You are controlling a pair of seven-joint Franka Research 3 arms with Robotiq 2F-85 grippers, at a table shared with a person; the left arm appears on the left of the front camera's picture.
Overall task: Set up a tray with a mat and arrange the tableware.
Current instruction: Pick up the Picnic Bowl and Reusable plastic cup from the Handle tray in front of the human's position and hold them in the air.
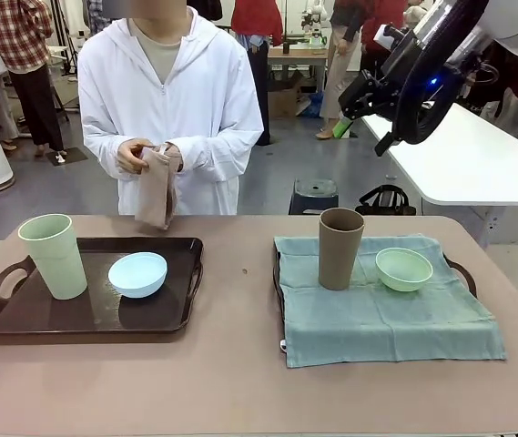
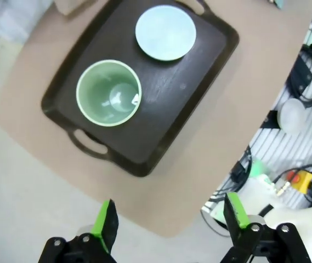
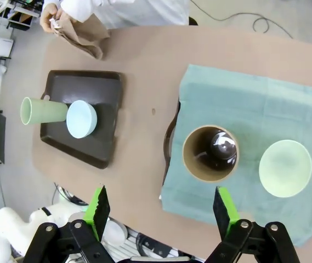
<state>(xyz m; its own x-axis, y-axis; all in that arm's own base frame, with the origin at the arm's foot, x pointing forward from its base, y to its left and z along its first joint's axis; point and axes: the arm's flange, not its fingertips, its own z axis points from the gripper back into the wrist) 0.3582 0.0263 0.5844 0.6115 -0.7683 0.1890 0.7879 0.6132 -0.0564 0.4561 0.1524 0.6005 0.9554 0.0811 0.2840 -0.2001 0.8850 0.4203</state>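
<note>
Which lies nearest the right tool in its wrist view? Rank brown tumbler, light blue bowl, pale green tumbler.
1. Brown tumbler, on the teal mat.
2. Light blue bowl, on the dark tray.
3. Pale green tumbler, at that tray's far end.

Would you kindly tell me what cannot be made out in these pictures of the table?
Right tray, front view: the teal mat covers it; just its handles peek out.
Brown cloth, front view: bunched in the person's hand, so its full shape is hidden.
White speck by the mat's near-left corner, front view: too small to identify.
</note>
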